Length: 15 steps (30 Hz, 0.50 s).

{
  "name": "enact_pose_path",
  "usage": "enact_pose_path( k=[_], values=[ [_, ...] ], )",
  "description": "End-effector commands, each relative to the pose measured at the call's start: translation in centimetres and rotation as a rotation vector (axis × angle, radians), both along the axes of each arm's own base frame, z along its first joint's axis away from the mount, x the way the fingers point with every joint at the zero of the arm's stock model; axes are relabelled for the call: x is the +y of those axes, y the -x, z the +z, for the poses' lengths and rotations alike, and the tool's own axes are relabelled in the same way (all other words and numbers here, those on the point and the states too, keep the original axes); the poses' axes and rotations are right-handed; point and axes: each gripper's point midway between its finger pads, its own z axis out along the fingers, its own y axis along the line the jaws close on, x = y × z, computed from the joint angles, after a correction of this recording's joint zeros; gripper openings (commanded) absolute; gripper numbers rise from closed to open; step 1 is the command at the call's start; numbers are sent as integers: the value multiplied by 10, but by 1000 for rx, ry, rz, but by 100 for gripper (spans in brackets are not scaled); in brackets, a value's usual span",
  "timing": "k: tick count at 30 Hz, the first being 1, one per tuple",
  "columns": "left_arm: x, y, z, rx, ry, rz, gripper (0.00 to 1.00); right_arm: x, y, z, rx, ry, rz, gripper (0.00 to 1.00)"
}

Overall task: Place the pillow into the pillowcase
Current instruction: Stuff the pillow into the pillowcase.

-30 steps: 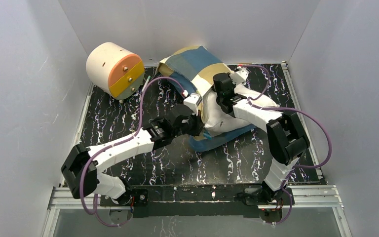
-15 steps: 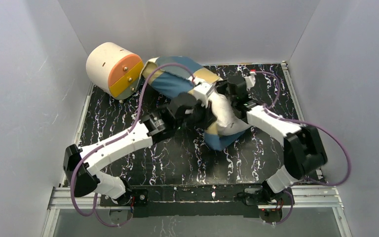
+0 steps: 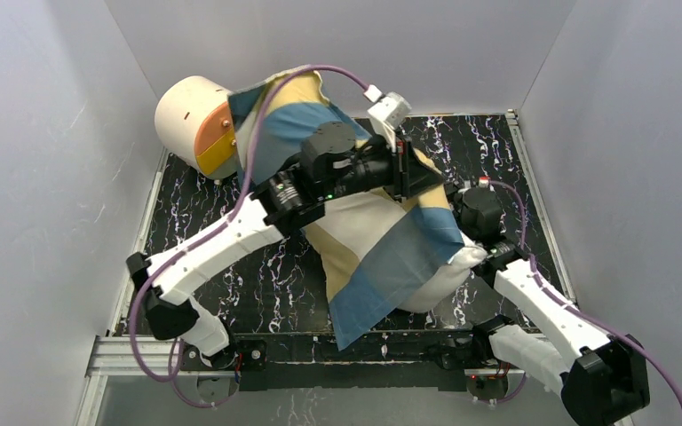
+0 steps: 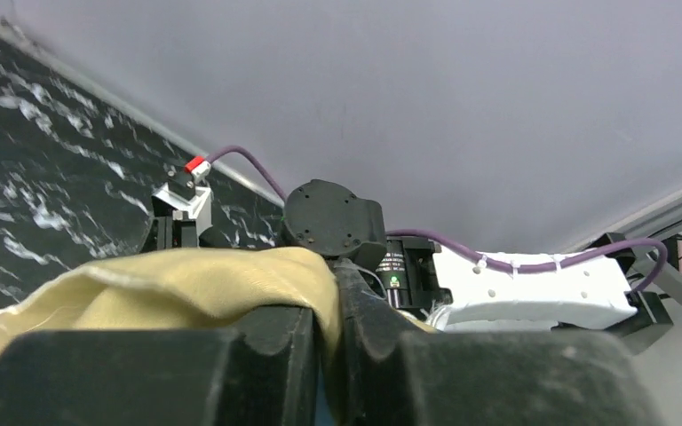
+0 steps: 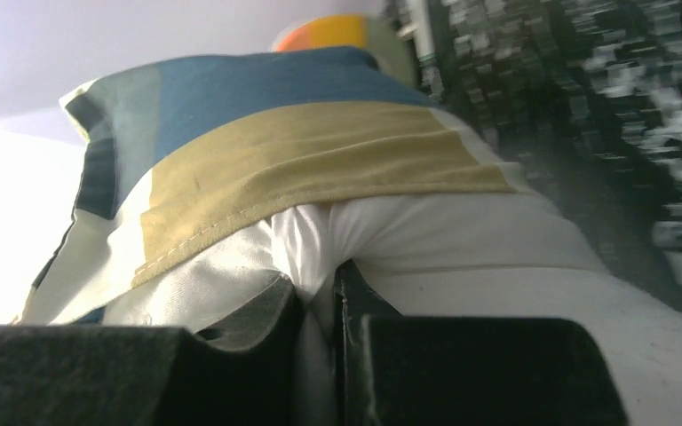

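1. Now that the left arm [image 3: 231, 244] has swung up off the counter [image 3: 231, 293], the pillowcase [image 3: 382, 240] hangs from it like a flag (a second ago it lay bunched at 12 o'clock). Its blue, tan and cream blocks drape from beside the cylinder [image 3: 191, 120] at 10 o'clock down to the near edge at 6.
2. The left fingers [image 4: 329, 311] are pinched tight on a tan fold of the case.
3. The right arm [image 3: 546, 306] has drawn back toward 4 o'clock. The right fingers [image 5: 321, 306] stand narrow, nipping a white fold of the pillow [image 3: 444, 282] just below the case's hem.
4. The pillow sits at about 5 o'clock, mostly under the cloth, with its white end bare.
5. I'd judge the lift is meant to shake the case down over the pillow, and the job isn't done until that end is covered.
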Motion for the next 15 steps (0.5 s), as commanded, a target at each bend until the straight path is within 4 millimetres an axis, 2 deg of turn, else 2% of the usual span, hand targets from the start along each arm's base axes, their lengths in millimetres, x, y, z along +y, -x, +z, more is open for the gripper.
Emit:
enact_pose_path(
  k=[1,2,4,5,7,9,12,15],
  values=[
    [-19,-28,-79,122,-158,-9,22,-35,-21,-50,89,45,-153,25],
    [-18,-38,-92,148,-185,3,31,-41,-29,-60,95,96,-166,29],
    [-10,-56,-108,173,-233,30,47,-56,-43,-84,150,208,-177,44],
    [-3,-62,-111,166,-259,54,56,-62,-49,-95,144,281,-155,49],
    [13,-65,-110,114,-324,90,80,-83,-63,-114,184,360,-139,61],
    [31,-66,-106,81,-369,136,94,-101,-76,-118,195,375,-111,70],
    [53,-67,-115,55,-434,221,97,-118,-98,-114,182,427,-75,77],
    [63,-75,-138,36,-505,304,97,-127,-109,-112,194,484,-20,78]
  ],
)
